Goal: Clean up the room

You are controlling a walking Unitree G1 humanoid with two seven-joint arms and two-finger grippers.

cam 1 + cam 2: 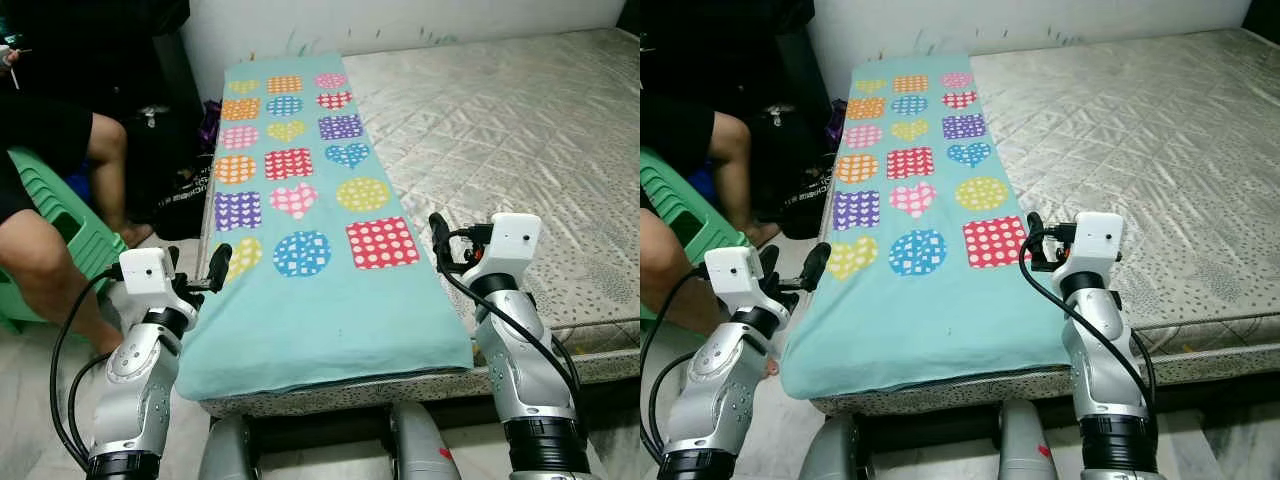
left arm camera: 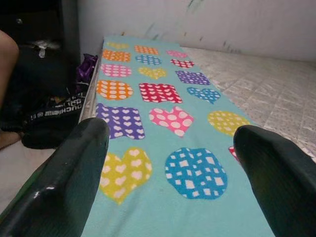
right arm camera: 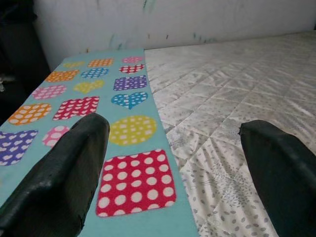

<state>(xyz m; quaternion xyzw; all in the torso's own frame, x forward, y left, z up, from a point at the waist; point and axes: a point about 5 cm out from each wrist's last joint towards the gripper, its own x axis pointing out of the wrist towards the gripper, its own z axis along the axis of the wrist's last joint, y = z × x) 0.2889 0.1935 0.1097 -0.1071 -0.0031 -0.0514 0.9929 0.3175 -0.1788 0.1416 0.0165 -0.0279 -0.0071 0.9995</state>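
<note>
Left eye view: we have the teal cotton blanket with coloured dotted hearts, circles and squares lying as a long folded strip along the left edge of the bare quilted beige mattress. Left gripper hovers at the blanket's near left edge, right gripper at its near right edge. Neither is touching cloth as far as we can tell. A seated person's leg and a green plastic stool sit left of the blanket.

Right eye view: same layout. The blanket's near end drapes slightly over the mattress front. It looks flat and squared, so the fold so far reads as done. The next fold or carrying it off is left, in our judgement.

Left wrist view: left gripper fingers spread wide with nothing between them, the blanket below. A black bag with white lettering lies on the floor left of the blanket, not yet tidied.

Right wrist view: right gripper fingers equally wide and empty, straddling the blanket's right edge.
</note>
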